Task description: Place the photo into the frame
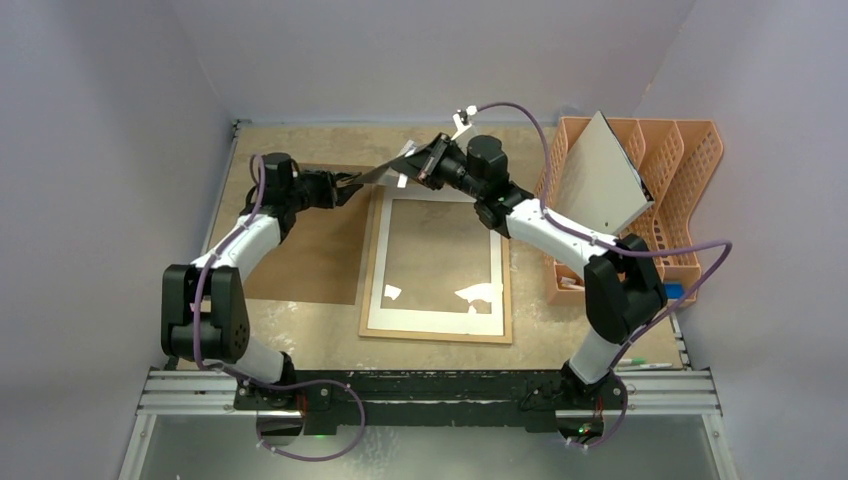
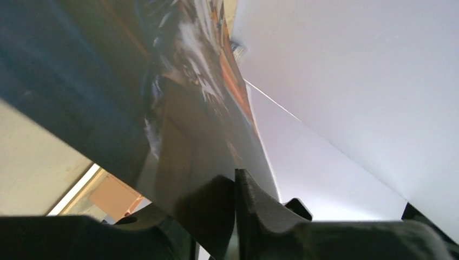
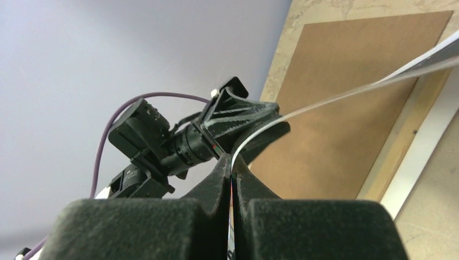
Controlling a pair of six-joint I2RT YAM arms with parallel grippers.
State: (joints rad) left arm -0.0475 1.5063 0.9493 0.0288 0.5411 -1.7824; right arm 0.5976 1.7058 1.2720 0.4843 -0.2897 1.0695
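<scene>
The photo [image 1: 385, 172] hangs in the air, seen edge-on, above the far edge of the frame [image 1: 509, 285]. The frame lies flat mid-table with a white mat border [image 1: 378, 260] in it. My left gripper [image 1: 352, 181] is closing on the photo's left edge. My right gripper [image 1: 425, 166] is shut on its right part. In the left wrist view the cat print [image 2: 178, 81] fills the left side above my closing gripper [image 2: 234, 187]. In the right wrist view the photo [image 3: 325, 101] is a thin curved line running from my gripper [image 3: 231, 170] to the right edge of the picture.
The brown fibreboard back [image 1: 310, 245] lies flat left of the frame, also in the right wrist view [image 3: 346, 108]. An orange file rack [image 1: 685, 200] at the right holds a grey-white board [image 1: 600, 175]. A pen [image 1: 650, 366] lies near the right arm's base.
</scene>
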